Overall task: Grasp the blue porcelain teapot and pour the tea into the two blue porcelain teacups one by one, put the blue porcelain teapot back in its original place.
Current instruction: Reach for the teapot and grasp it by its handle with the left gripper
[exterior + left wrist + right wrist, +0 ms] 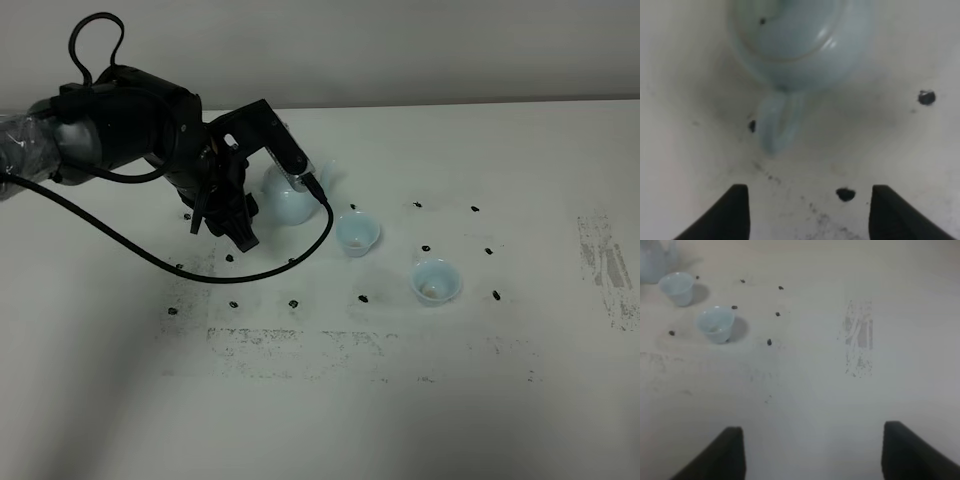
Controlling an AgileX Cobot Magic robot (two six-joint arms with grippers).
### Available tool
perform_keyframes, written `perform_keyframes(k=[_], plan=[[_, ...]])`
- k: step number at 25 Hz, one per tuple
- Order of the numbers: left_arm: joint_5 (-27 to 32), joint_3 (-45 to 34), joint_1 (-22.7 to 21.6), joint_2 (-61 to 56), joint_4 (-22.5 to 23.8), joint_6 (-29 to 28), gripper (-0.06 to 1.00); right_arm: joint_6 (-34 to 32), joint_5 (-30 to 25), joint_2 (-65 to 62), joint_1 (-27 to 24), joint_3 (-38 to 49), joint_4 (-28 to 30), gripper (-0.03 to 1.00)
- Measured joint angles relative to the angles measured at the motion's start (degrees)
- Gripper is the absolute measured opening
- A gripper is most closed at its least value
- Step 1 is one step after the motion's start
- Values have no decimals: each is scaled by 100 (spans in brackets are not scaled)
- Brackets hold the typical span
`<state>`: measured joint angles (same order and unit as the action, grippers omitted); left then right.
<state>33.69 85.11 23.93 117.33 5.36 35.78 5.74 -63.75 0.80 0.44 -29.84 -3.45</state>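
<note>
Looking down from the high camera, I see the round-bodied, glossy pale sky-blue porcelain teapot (288, 205) standing upright on the white, scuffed table (400, 430), left of the middle and toward the far side. My black left arm (120, 135) reaches in from the left and hangs over the pot's left side, its wrist housing covering part of the lid. A black cable (150, 255) loops across the table beneath it. Just to the right of the pot, but not touching it, sits one small pale-blue handleless bowl-shaped teacup (356, 232). The second matching teacup (435, 281) stands further right and nearer the camera, with a faint darker patch in its bottom. Small black dot marks (363, 297) are scattered round all three, and a grey rubbed patch (603, 262) lies near the table's right edge. Through the left wrist camera, the left gripper (807, 202) has its two dark fingers spread with only bare table between them. The teapot's loop handle (777, 125) points toward the gap but lies ahead of the fingertips, untouched. Through the right wrist camera, the right gripper (812, 450) also stands spread wide over bare table, gripping nothing and well away from both cups. A corner of the teapot shows at the picture's edge beyond them.
</note>
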Motion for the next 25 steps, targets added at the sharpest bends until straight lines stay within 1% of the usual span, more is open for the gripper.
perform_keyframes(k=[3, 9, 13, 15, 21, 25], plan=[[18, 0, 7, 19, -37, 129, 50, 0, 0, 0, 0, 0, 0, 56], [-102, 1, 7, 25, -19, 192, 50, 0, 0, 0, 0, 0, 0, 56], [-393, 6, 7, 100, -19, 585, 50, 0, 0, 0, 0, 0, 0, 56], [-431, 6, 7, 112, -19, 687, 50, 0, 0, 0, 0, 0, 0, 56], [-603, 6, 7, 112, 90, 738, 50, 0, 0, 0, 0, 0, 0, 56], [-601, 6, -9, 112, 90, 745, 50, 0, 0, 0, 0, 0, 0, 56]])
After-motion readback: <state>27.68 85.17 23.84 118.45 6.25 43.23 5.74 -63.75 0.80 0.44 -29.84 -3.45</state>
